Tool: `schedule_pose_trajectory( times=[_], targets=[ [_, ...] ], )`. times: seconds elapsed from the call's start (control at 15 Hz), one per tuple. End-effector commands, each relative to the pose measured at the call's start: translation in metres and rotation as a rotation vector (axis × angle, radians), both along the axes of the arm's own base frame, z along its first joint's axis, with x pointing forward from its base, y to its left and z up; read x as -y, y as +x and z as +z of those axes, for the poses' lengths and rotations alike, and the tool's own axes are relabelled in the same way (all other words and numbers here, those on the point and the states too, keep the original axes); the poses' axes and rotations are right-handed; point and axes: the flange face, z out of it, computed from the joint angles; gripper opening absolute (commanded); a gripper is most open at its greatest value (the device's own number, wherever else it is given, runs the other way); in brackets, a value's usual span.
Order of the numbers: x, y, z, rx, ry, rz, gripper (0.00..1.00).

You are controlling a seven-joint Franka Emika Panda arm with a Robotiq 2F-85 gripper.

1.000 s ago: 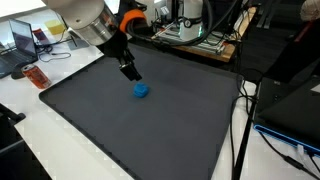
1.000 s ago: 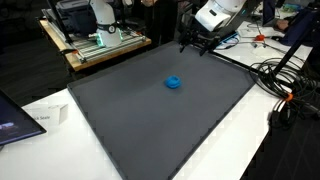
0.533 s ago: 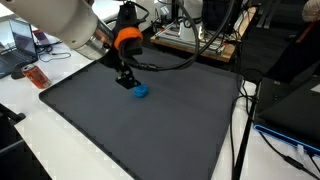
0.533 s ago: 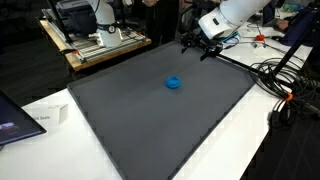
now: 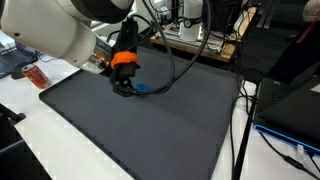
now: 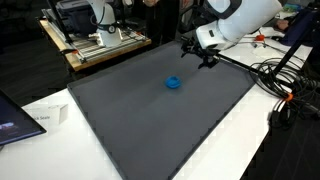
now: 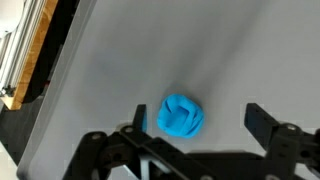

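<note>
The small crumpled soft lump point(image 7: 182, 116) is plain bright sky blue, a shade darker in its folds. The flat matte mat point(image 6: 150, 125) is an even dark grey with no pattern. The bench point(image 6: 40, 112) is white. The jaws are black. The rounded arm casing point(image 5: 60, 30) is white, with an orange band point(image 5: 122, 59). The small container point(image 5: 37, 77) is reddish-brown.

Just one blue blob point(image 7: 182, 116) sitting there, one claw point(image 7: 197, 120), and one dark table point(image 6: 150, 120) under the pair.
</note>
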Motion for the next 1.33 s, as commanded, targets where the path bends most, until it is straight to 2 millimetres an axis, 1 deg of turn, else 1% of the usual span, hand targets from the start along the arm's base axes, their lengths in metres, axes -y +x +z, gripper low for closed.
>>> schedule_pose_trajectory(
  times=[0.0, 0.07, 0.27, 0.53, 0.8, 1.07, 1.27],
  targets=[
    [-0.003, 0.003, -0.005, -0.02, -0.02, -0.11, 1.0],
    [-0.001, 0.001, -0.005, -0.01, -0.022, -0.05, 1.0],
    [-0.003, 0.002, -0.009, -0.013, -0.039, -0.081, 1.0],
    [-0.003, 0.002, -0.008, -0.01, -0.042, -0.085, 1.0],
    [-0.006, 0.003, -0.003, 0.018, -0.017, -0.007, 1.0],
    [-0.001, 0.009, 0.004, 0.075, 0.016, 0.016, 1.0],
    [0.004, 0.006, 0.007, 0.074, 0.024, 0.021, 1.0]
  ],
)
